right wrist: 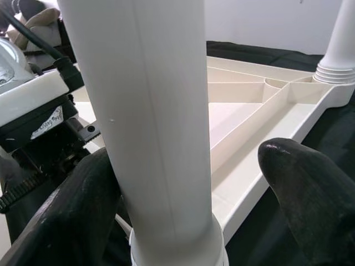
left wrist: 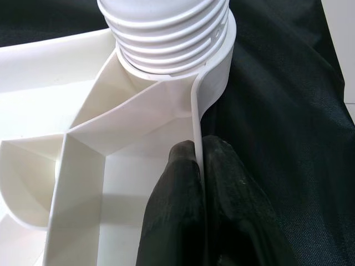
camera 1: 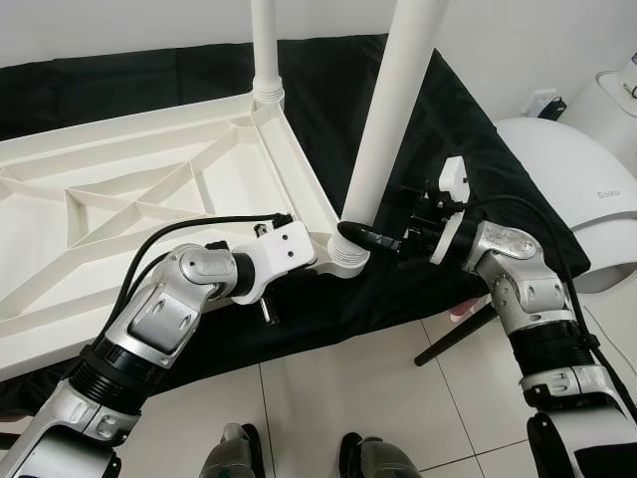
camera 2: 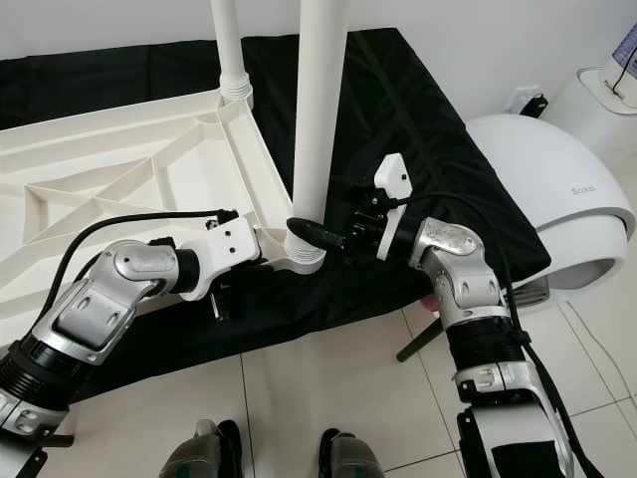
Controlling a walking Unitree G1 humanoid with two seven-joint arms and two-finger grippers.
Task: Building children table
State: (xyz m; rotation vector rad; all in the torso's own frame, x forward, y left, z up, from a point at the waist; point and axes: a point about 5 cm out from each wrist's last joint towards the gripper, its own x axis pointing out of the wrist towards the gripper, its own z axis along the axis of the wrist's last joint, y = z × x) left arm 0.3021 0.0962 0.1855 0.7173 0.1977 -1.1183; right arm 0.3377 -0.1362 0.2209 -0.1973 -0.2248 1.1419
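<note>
A white children's table top (camera 1: 119, 149) lies upside down on a black cloth (camera 1: 468, 149). One white leg (camera 1: 265, 50) stands in the far corner. A second white leg (camera 1: 393, 110) stands tilted in the near corner's ribbed socket (camera 1: 348, 261). My left gripper (left wrist: 198, 149) is shut on the table top's thin rim (left wrist: 195, 111) just beside that socket. My right gripper (right wrist: 188, 155) stands open around the base of the near leg (right wrist: 150, 111). One of its fingers (right wrist: 72, 210) rests against the leg and the other is apart from it.
A large white rounded appliance (camera 1: 567, 179) stands at the right beside the cloth-covered surface. A dark rod (camera 1: 453, 339) slants out from under the cloth over the tiled floor (camera 1: 338, 388). My feet (camera 1: 234, 453) are at the front edge.
</note>
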